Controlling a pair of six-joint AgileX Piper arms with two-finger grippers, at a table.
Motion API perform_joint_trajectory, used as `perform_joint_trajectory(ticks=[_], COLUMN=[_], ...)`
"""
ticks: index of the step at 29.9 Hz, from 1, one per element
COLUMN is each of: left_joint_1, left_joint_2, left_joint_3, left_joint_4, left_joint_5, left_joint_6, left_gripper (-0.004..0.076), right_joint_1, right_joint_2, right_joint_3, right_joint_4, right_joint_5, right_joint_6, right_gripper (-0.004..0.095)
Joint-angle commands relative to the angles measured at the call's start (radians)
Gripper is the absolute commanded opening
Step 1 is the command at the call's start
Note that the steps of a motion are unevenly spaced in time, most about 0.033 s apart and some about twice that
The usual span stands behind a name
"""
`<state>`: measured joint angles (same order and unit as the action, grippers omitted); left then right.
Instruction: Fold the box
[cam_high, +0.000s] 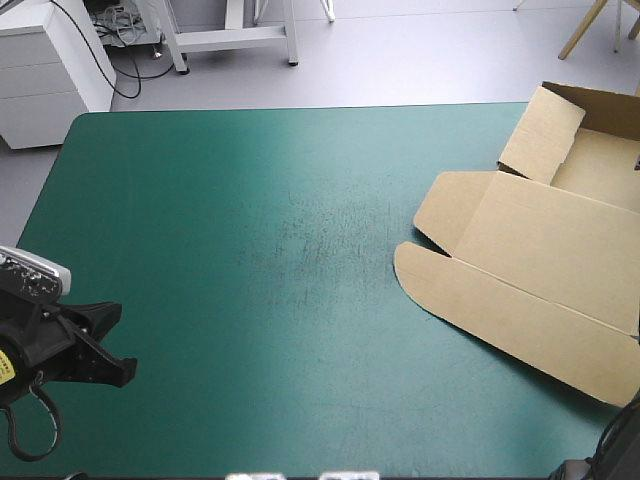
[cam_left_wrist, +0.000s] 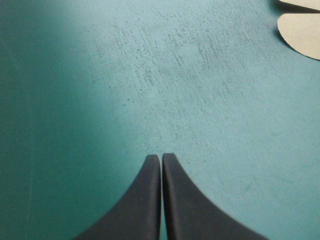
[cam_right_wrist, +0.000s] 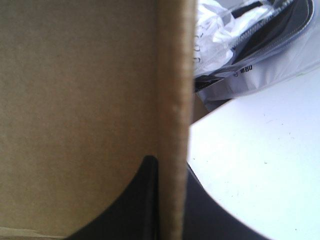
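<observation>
The brown box (cam_high: 540, 250) lies at the table's right side, its lid and rounded flaps flat toward the middle and its far-right walls raised (cam_high: 545, 130). In the right wrist view my right gripper (cam_right_wrist: 170, 162) is shut on the box, the thin edge of a raised wall (cam_right_wrist: 176, 100) standing between its black fingers (cam_right_wrist: 142, 200). This gripper is out of sight in the high view. My left gripper (cam_high: 118, 345) hovers near the table's front left corner, far from the box. Its fingers (cam_left_wrist: 150, 200) meet in a point, shut on nothing. Two rounded flaps (cam_left_wrist: 302, 32) show far ahead of it.
The teal-green cover (cam_high: 250, 250) stretches between my left gripper and the box. The box reaches past the table's right edge. Beyond the held wall the right wrist view shows a white surface (cam_right_wrist: 260, 165) with plastic bags (cam_right_wrist: 245, 45).
</observation>
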<state>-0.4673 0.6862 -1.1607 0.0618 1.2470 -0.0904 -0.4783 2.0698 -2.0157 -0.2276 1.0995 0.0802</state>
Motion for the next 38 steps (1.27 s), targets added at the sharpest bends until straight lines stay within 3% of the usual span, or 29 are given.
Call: perform_joint_trajectory(ticks=[1, 3, 5, 9, 11, 13, 17, 20, 22, 26, 32, 38], left_joint_1=[-0.005, -0.005, -0.005, -0.005, -0.005, -0.005, -0.005, -0.005, -0.005, -0.005, -0.005, -0.005], left_joint_2=[0.003, 0.003, 0.003, 0.003, 0.003, 0.003, 0.003, 0.003, 0.003, 0.003, 0.003, -0.036], left_joint_3=[-0.02, -0.02, -0.02, -0.02, -0.02, -0.02, -0.02, -0.02, -0.02, -0.02, -0.02, 0.011], left_joint_4=[-0.005, -0.012, -0.017, -0.017, -0.017, -0.017, -0.009, -0.003, 0.009, 0.0, -0.005, -0.005], left_joint_5=[-0.033, -0.033, -0.029, 0.002, 0.007, 0.011, 0.011, 0.011, 0.011, 0.023, 0.01, -0.077], left_joint_6=[-0.005, -0.005, -0.005, -0.005, -0.005, -0.005, -0.005, -0.005, -0.005, -0.005, 0.003, 0.025], left_gripper=[-0.001, -0.001, -0.001, -0.001, -0.001, -0.001, -0.001, -0.001, -0.001, -0.001, -0.001, -0.001], right_joint_1=[-0.025, -0.031, -0.036, -0.036, -0.036, -0.036, -0.036, -0.036, -0.032, 0.013, 0.172, 0.384], right_joint_2=[-0.054, -0.054, -0.054, -0.054, -0.057, -0.068, -0.129, -0.195, -0.251, -0.376, -0.561, -0.763], right_joint_3=[-0.034, -0.035, -0.039, -0.039, -0.039, -0.039, -0.039, -0.039, -0.039, -0.033, 0.064, 0.319], right_joint_4=[-0.02, 0.003, 0.052, 0.087, 0.084, 0.087, 0.169, 0.294, 0.392, 0.492, 0.506, 0.506], right_joint_5=[-0.022, -0.022, -0.017, 0.024, 0.045, 0.063, 0.105, 0.105, 0.105, 0.105, 0.074, -0.054], right_joint_6=[-0.021, -0.062, -0.08, -0.102, -0.102, -0.105, -0.149, -0.174, -0.218, -0.294, -0.32, -0.352], right_gripper=[0.0005, 0.009, 0.0246, 0.0705, 0.0879, 0.0939, 0.0881, 0.0726, 0.051, -0.002, 0.0, 0.0])
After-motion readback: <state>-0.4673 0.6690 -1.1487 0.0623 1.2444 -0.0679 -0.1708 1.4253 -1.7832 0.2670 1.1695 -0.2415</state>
